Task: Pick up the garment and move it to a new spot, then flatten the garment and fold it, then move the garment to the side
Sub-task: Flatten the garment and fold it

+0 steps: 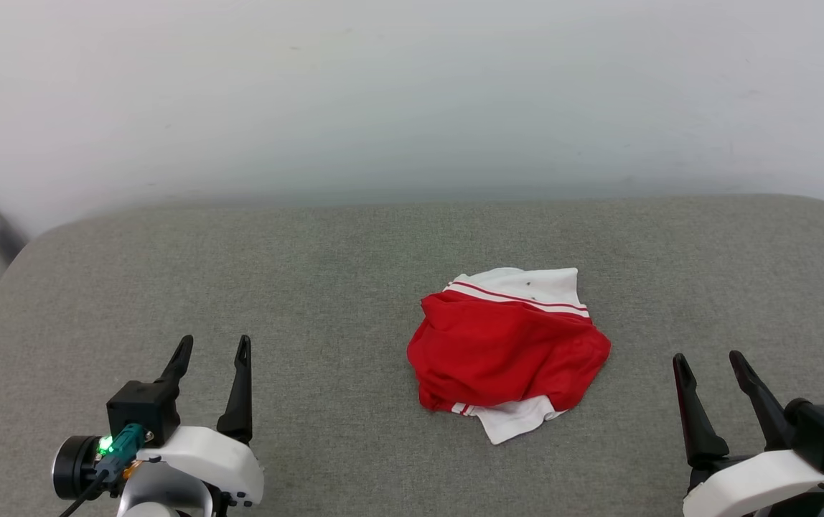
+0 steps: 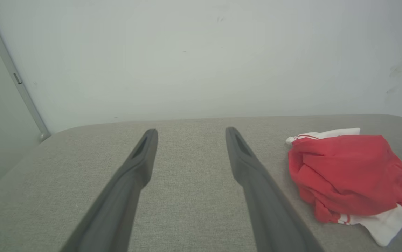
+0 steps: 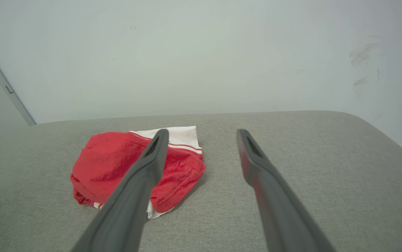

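garment on cushion, right of centre

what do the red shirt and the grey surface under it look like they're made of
Garment: looks like thin synthetic jersey knit, slightly shiny; it crumples softly and the red folds catch highlights. Grey surface: seems to be woven upholstery cloth, matte, with a visible fine weave and rounded, padded-looking edges.
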### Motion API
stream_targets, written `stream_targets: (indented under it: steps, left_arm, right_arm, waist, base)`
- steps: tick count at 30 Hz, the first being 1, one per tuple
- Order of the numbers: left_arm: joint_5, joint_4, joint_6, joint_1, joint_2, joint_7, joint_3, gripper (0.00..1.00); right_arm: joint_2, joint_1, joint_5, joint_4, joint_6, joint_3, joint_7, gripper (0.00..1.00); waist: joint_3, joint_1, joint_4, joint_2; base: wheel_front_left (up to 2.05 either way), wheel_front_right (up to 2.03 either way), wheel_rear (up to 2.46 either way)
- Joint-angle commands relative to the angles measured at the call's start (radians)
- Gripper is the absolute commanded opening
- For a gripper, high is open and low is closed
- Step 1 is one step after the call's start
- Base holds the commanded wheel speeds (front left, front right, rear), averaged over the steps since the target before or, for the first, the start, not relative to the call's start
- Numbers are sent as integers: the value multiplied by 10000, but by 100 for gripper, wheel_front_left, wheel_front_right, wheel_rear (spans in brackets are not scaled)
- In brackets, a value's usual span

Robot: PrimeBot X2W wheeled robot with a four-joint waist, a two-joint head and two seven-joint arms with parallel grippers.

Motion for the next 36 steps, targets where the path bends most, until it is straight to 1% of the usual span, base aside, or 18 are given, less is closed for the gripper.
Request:
stream_targets:
  steps: [1,6,10,12,15,20,27,29,32,36]
  left_arm:
    - [-42,5,52,137,38,-8,18,100]
    - [-98,23,44,90,64,38,14,100]
    - [-191,-16,-48,-200,1,-8,4,100]
    - [-207,-62,-172,-481,-52,9,-87,100]
    - [-212,5,-505,-1181,-188,110,-330,100]
    - [-170,360,-1197,-2855,-666,482,-1005,100]
    - [-367,1684,-2285,-5258,-1443,1123,-1765,100]
    - [-532,2158,-2583,-5809,-1606,1435,-1941,100]
    - [-855,2865,-2882,-6515,-1727,2136,-2275,100]
    - [-1372,3639,-3088,-7181,-1780,3511,-3165,100]
  right_arm:
    - [10,-7,51,8,-3,14,-6,100]
    - [10,-110,26,31,-5,18,-55,100]
    - [10,-214,10,52,-3,55,-55,100]
    - [10,-280,-5,49,-5,71,-43,100]
    - [10,-375,-39,67,-3,70,-43,100]
    - [10,-519,-138,5,-5,157,32,100]
    - [10,-887,-167,-63,-5,196,-1,100]
    - [10,-977,-147,6,-3,220,-46,100]
    - [12,-1112,-114,79,-3,236,-109,100]
    - [10,-1261,-185,198,-3,206,-188,100]
  waist:
    - [3,0,-4,0]
    - [11,0,0,0]
    - [59,0,9,0]
    - [123,0,-3,0]
    - [242,0,-56,0]
    - [539,0,-334,0]
    - [1369,0,-921,0]
    - [1544,0,-1095,0]
    - [1795,0,-1309,0]
    - [2005,0,-1492,0]
  base:
    - [0,0,0]
    - [0,0,0]
    - [0,0,0]
    - [0,0,0]
    - [0,0,0]
    - [0,0,0]
    - [0,0,0]
    - [0,0,0]
    - [0,0,0]
    - [0,0,0]
